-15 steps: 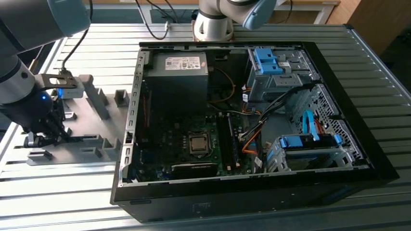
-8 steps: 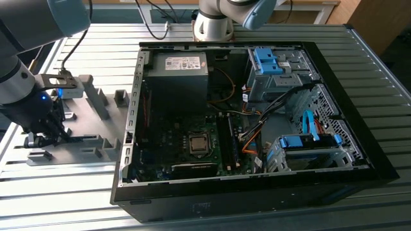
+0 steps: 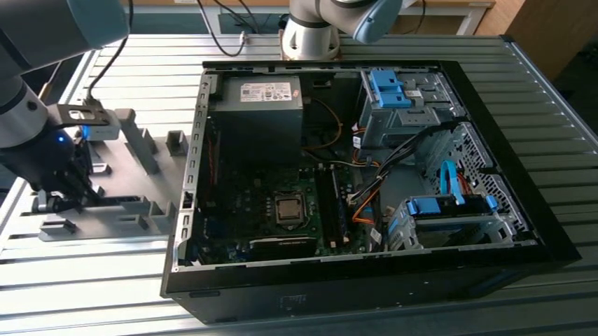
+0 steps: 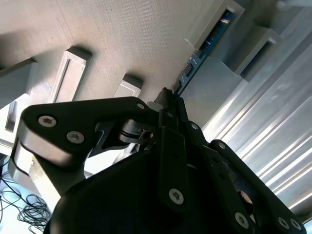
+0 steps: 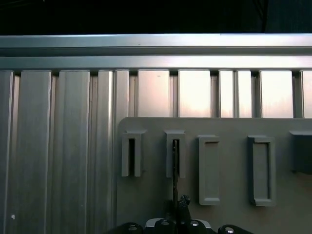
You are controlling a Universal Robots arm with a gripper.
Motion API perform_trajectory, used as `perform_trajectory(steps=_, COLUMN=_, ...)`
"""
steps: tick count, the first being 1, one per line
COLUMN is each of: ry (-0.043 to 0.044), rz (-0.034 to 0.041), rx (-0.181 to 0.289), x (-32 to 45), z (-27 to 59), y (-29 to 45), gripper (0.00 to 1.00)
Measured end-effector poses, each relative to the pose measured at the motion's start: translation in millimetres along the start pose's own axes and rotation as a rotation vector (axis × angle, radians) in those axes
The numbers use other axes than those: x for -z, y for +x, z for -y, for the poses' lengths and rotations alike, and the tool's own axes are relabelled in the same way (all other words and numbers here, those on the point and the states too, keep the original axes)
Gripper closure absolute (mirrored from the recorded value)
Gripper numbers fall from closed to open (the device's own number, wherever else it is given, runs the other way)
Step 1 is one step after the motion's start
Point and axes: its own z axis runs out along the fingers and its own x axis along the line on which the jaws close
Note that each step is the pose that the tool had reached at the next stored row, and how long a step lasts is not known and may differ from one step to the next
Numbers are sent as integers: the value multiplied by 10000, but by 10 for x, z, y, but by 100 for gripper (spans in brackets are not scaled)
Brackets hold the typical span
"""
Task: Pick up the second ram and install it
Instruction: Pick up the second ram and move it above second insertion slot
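Note:
The second ram (image 4: 196, 62) is a thin blue-green stick standing on edge in a slotted grey holder block (image 4: 229, 14) on the fixture plate. In the first wrist view the second ram (image 5: 174, 168) appears as a dark thin line running from its holder (image 5: 175, 152) to my fingers. My gripper (image 4: 170, 96) is shut on the stick's near end, fingertips pressed together around it. In the exterior view my gripper (image 3: 64, 198) is low over the grey fixture plate (image 3: 122, 175), at the view's left of the computer case.
The open computer case (image 3: 355, 175) lies at the exterior view's right of the plate, with the motherboard's processor socket (image 3: 290, 208) and memory slots (image 3: 332, 210) showing. Other grey holder blocks (image 5: 208, 169) stand on the plate. A ribbed metal table (image 5: 58, 146) lies under everything.

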Motion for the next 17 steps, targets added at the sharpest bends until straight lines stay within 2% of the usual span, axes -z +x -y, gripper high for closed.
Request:
perform_trajectory(steps=4, ry=1, rz=1, rx=0, x=50, z=0, y=-1, gripper=86)
perform_trajectory(steps=17, ry=1, rz=0, rx=0, x=81, z=-1, y=-1, gripper=86)
